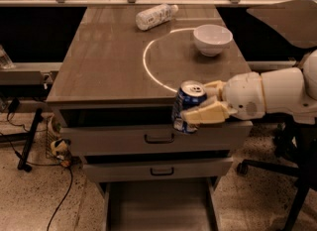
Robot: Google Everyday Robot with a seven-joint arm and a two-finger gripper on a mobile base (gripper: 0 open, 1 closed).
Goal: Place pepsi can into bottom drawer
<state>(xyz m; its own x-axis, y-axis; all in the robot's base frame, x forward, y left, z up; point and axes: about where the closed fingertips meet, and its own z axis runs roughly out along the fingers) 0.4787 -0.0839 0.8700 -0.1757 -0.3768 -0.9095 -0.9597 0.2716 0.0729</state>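
Camera view: a clear bottle (156, 16) lies on its side by the far edge of the tabletop (109, 61). Below the front edge the bottom drawer (158, 207) stands pulled out, its floor cut off by the frame. The pepsi can (187, 98) hangs just off the front edge, toward the right front corner, clamped in my gripper (198, 108). My far finger is mostly hidden behind the can. A white bowl (212, 39) sits near the right edge.

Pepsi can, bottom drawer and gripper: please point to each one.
pepsi can (188, 97), camera view, blue side under silver top.
bottom drawer (158, 206), camera view, bare floor.
gripper (194, 104), camera view, midway between its fingers, clamped around the can.
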